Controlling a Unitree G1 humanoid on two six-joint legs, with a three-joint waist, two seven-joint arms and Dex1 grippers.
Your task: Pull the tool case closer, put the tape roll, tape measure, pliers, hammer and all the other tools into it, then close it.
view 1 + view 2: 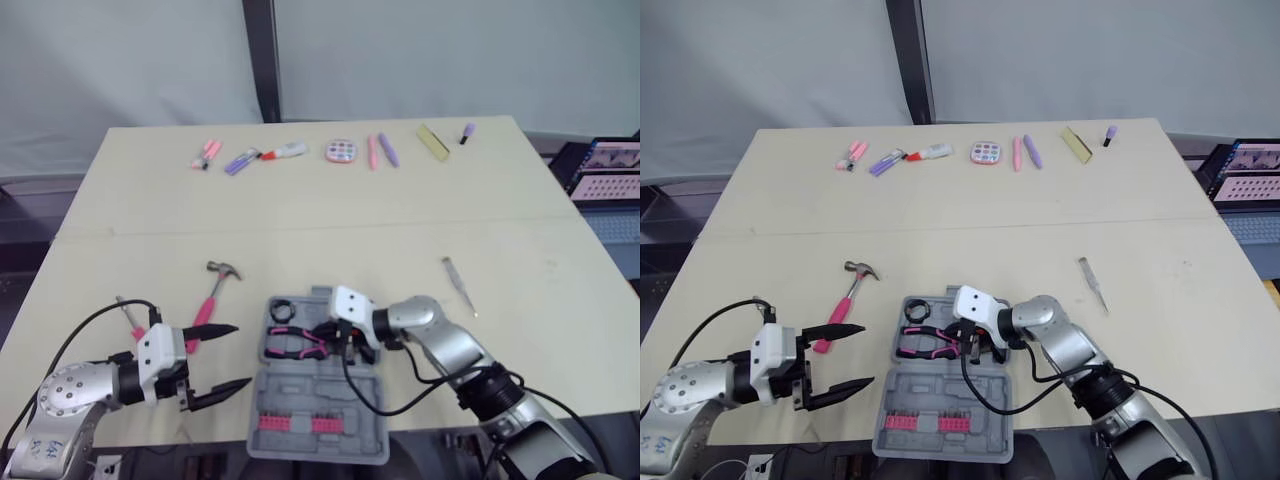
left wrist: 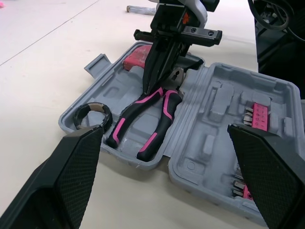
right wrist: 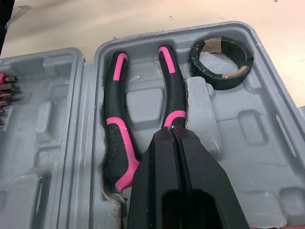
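The pliers point(image 3: 116, 119) lie in their moulded recess in the open case point(image 1: 265, 400), beside the tape roll point(image 3: 220, 62). I judge them stiff and fairly heavy, with grippy rubber handles; take hold across both handles near the joint. The right gripper point(image 3: 172, 130) has its fingers pressed together, tips apparently touching one handle, pinching nothing. The left gripper point(image 1: 240, 355) is spread wide and empty, just beside the case.

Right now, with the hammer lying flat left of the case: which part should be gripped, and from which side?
Take the hammer by its pink handle, about midway, with the open left claw coming down from above, its fingers straddling the shaft. The hammer lies flat with its head pointing away from the robot and its handle end nearest that claw. Bare table on both sides leaves finger room.
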